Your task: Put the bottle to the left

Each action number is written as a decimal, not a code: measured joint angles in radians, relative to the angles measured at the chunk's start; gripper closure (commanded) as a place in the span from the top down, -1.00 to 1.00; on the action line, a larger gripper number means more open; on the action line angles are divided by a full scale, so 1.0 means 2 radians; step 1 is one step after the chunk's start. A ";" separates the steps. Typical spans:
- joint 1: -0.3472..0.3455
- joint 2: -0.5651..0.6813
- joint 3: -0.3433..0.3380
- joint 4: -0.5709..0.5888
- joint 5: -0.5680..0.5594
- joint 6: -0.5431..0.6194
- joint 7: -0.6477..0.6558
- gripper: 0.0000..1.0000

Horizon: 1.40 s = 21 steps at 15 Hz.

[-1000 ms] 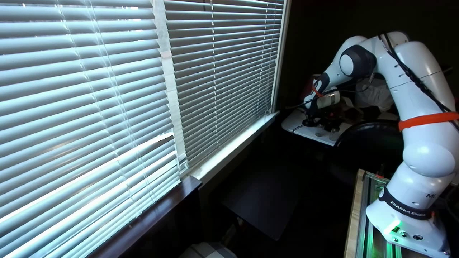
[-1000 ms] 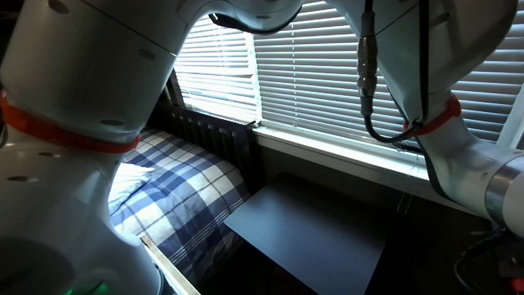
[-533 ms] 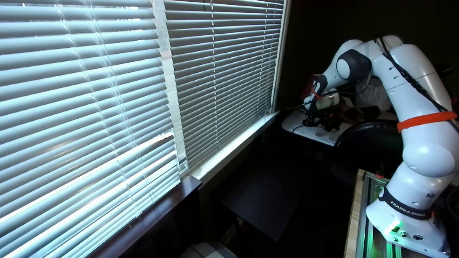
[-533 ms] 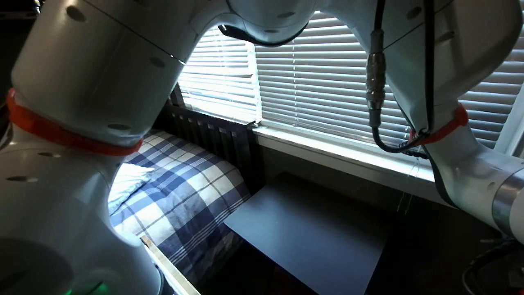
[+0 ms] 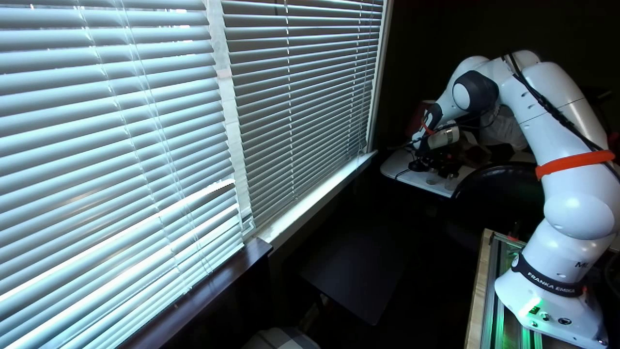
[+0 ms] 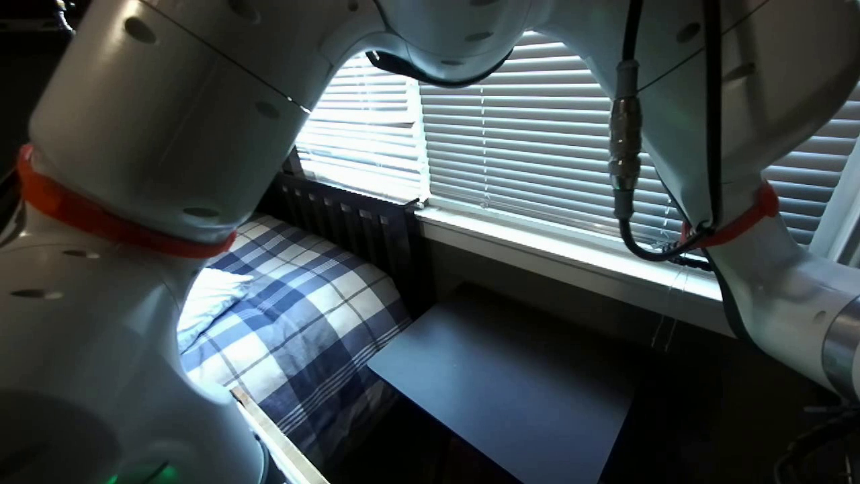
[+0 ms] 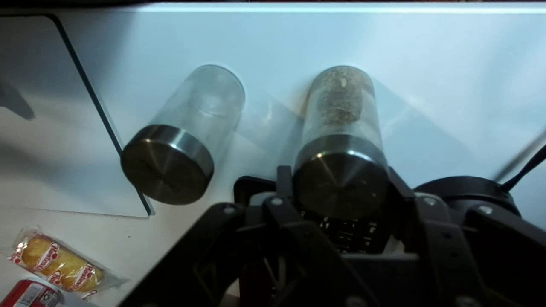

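In the wrist view the bottle (image 7: 341, 100), a clear glass jar with brown grains in it and a steel lid (image 7: 341, 183), stands on the white table (image 7: 264, 38). My gripper (image 7: 341, 181) is closing on it, one of its fingers (image 7: 284, 181) at each side of the lid. A similar glass jar (image 7: 213, 98), seemingly without contents, stands to the left, apart from the fingers. In an exterior view the bottle (image 5: 431, 176) is tiny under the dark gripper (image 5: 432, 162), whose jaws are too dark to make out there.
A black keypad (image 7: 345, 236) lies under the gripper; right of it is a round black base (image 7: 465, 192) with a cable. At left lie a black-edged white panel (image 7: 64, 149), a wrapped cake (image 7: 59, 262) and a red can (image 7: 32, 294). A black chair (image 5: 503, 194) stands before the table.
In the exterior views the arm's upper links have sunk slightly and leaned outward, away from the base. The jaws are closing on the bottle. The jars show no visible shift.
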 measured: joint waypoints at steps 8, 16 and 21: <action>0.001 0.001 0.000 0.002 0.001 0.000 0.000 0.93; 0.003 0.001 0.002 0.002 0.001 0.000 -0.002 1.00; 0.003 0.001 0.007 0.002 0.002 0.000 -0.003 0.48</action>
